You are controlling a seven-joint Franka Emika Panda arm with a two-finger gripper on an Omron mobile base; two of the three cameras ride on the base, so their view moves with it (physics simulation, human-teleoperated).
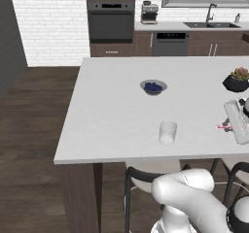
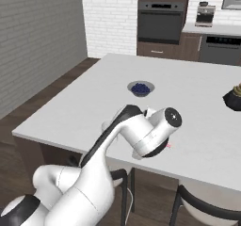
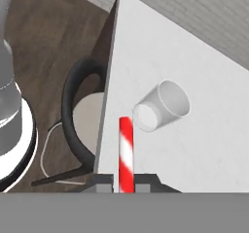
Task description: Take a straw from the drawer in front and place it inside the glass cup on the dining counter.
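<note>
A red-and-white striped straw [image 3: 126,154] stands up between my gripper's [image 3: 125,186] two dark fingertips, which are shut on it. Its far tip reaches the lower left side of the clear glass cup [image 3: 161,106], which stands upright near the front edge of the white dining counter [image 3: 204,144]. In the left base view the glass cup [image 1: 168,132] is near the counter's [image 1: 112,115] front edge. My gripper [image 1: 229,126] hovers to its right with the pink end of the straw [image 1: 223,126] pointing toward it. The drawer is in view below the oven.
A grey bowl of blue berries [image 1: 153,87] sits mid-counter behind the cup. A dark pot with a plant [image 1: 237,81] stands at the right. Black-framed stools [image 1: 141,178] are tucked under the counter's front edge. Oven and sink line the back wall.
</note>
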